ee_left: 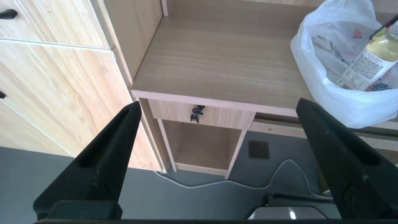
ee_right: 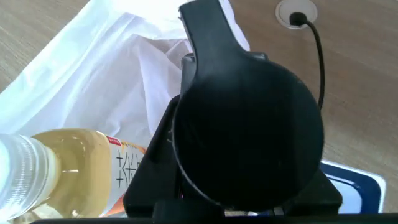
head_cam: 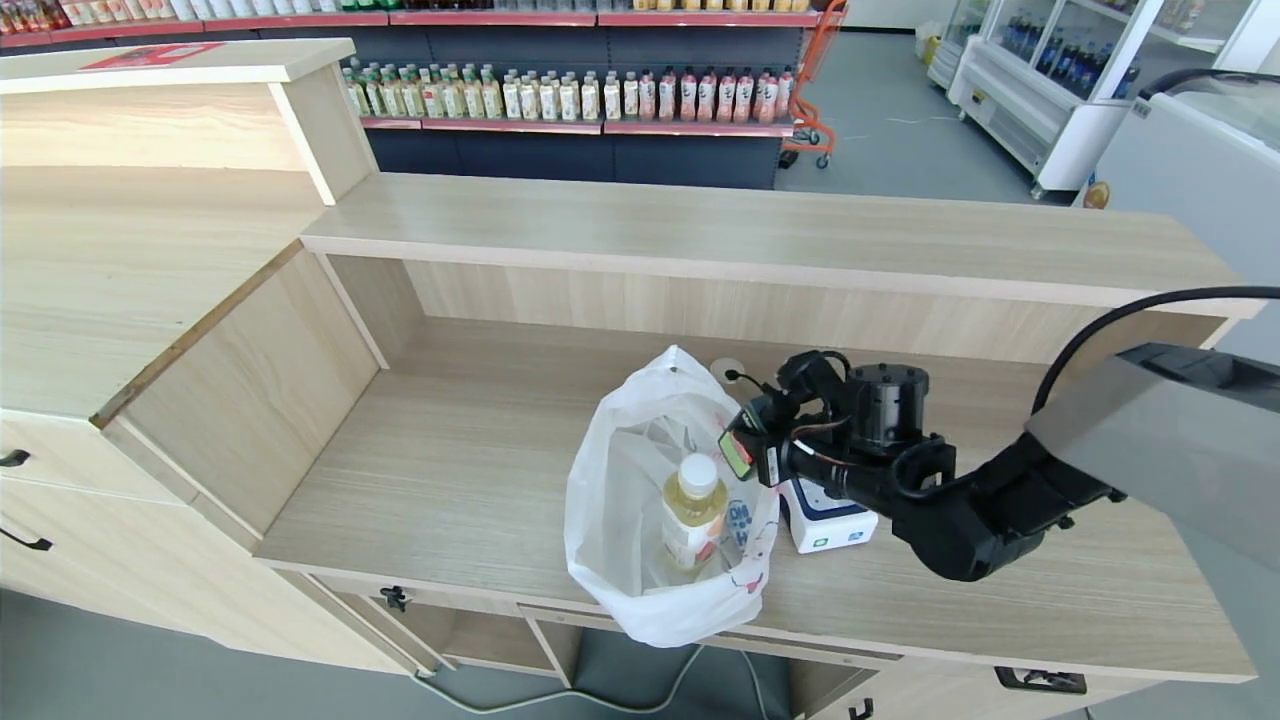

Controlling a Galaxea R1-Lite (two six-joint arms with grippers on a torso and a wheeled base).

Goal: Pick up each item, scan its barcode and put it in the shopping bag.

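Observation:
A white plastic shopping bag (head_cam: 615, 500) stands open on the lower wooden counter (head_cam: 450, 470). Inside it a bottle of yellow drink (head_cam: 693, 512) with a white cap stands upright. My right gripper (head_cam: 778, 458) hangs over the bag's right rim, shut on a black item with a green and red label. In the right wrist view the black item covers the fingers, with the bottle (ee_right: 59, 174) and bag (ee_right: 106, 81) beyond it. My left gripper (ee_left: 217, 165) is open and holds nothing, high in front of the counter; the bag (ee_left: 336, 74) and bottle (ee_left: 367, 56) lie farther off.
A white scanner sits on the counter right of the bag. A black cable runs from a round grommet (head_cam: 727, 371) toward the white scanner. A raised ledge (head_cam: 760, 235) runs behind, and a taller cabinet (head_cam: 150, 250) stands on the left.

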